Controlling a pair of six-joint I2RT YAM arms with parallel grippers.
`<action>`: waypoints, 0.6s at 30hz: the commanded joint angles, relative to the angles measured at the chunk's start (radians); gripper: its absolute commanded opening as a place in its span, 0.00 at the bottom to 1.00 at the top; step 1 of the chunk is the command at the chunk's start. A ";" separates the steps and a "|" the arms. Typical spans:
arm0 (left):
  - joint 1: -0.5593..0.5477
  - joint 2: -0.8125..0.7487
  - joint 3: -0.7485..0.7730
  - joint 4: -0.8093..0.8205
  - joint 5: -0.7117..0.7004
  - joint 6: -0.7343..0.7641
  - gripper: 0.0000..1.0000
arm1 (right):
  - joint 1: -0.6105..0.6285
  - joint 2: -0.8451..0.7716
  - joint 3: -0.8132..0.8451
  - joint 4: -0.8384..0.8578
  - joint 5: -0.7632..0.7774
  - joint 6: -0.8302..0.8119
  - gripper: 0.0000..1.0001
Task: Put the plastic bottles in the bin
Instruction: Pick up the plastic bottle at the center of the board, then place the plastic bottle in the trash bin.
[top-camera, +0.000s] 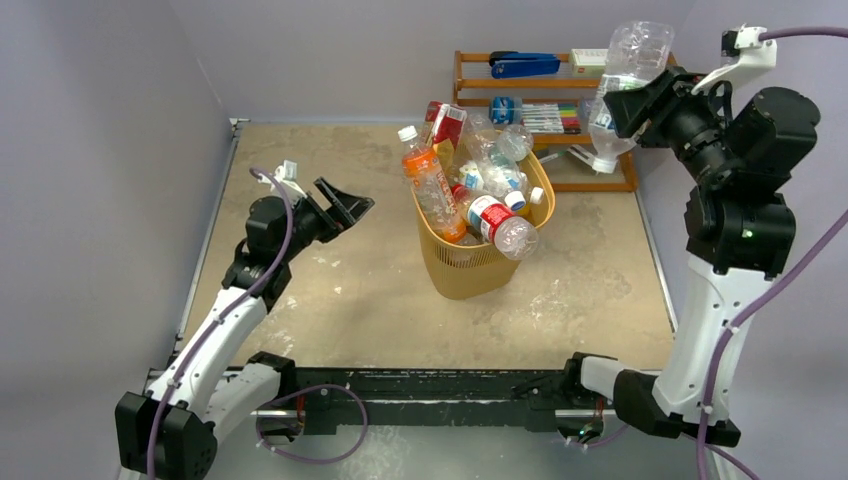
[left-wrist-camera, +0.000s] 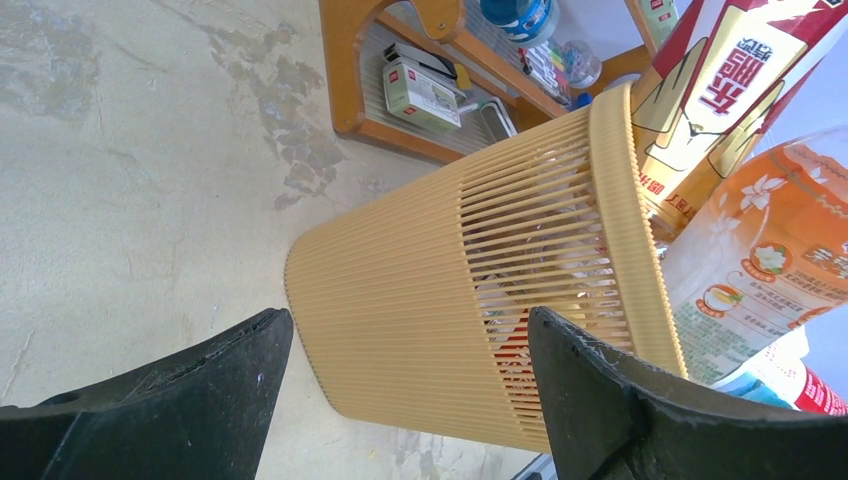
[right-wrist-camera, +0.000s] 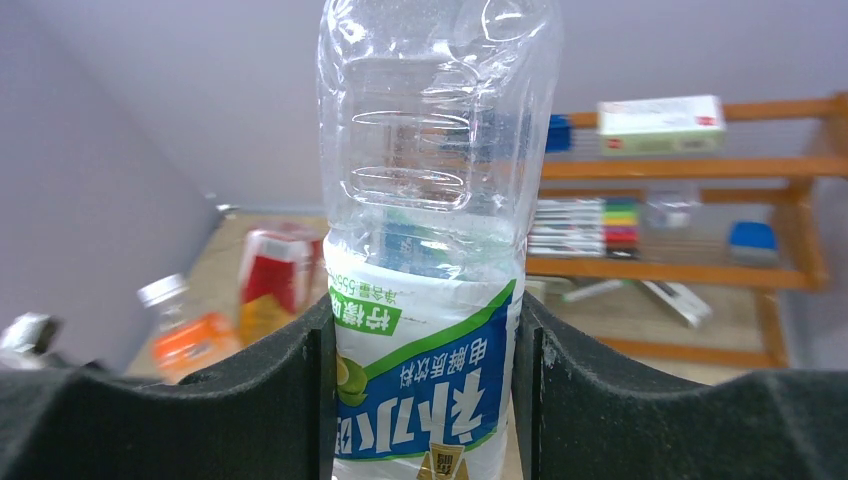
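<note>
The yellow-orange bin (top-camera: 470, 262) stands mid-table, piled with several plastic bottles, among them an orange-labelled one (top-camera: 432, 190) and a red-labelled one (top-camera: 497, 222) leaning over the rim. My right gripper (top-camera: 628, 100) is raised high at the back right, to the right of the bin, and is shut on a clear bottle with a blue, green and white label (right-wrist-camera: 430, 350), held upside down. My left gripper (top-camera: 345, 205) is open and empty, left of the bin. The bin's latticed wall (left-wrist-camera: 430, 300) lies beyond its fingertips, and the orange-labelled bottle (left-wrist-camera: 760, 270) sticks out.
A brown wooden shelf rack (top-camera: 560, 110) stands at the back right, holding a blue stapler (top-camera: 524, 66), a white box (top-camera: 588, 62) and coloured pens (top-camera: 550, 118). Walls close the table at the left and back.
</note>
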 joint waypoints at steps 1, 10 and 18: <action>-0.002 -0.044 0.054 -0.014 -0.013 0.020 0.87 | 0.004 0.012 0.033 0.037 -0.269 0.120 0.39; -0.002 -0.070 0.060 -0.047 -0.020 0.024 0.87 | 0.111 -0.003 -0.108 0.286 -0.340 0.284 0.38; -0.002 -0.080 0.072 -0.065 -0.027 0.027 0.88 | 0.392 0.153 0.008 0.322 -0.074 0.331 0.38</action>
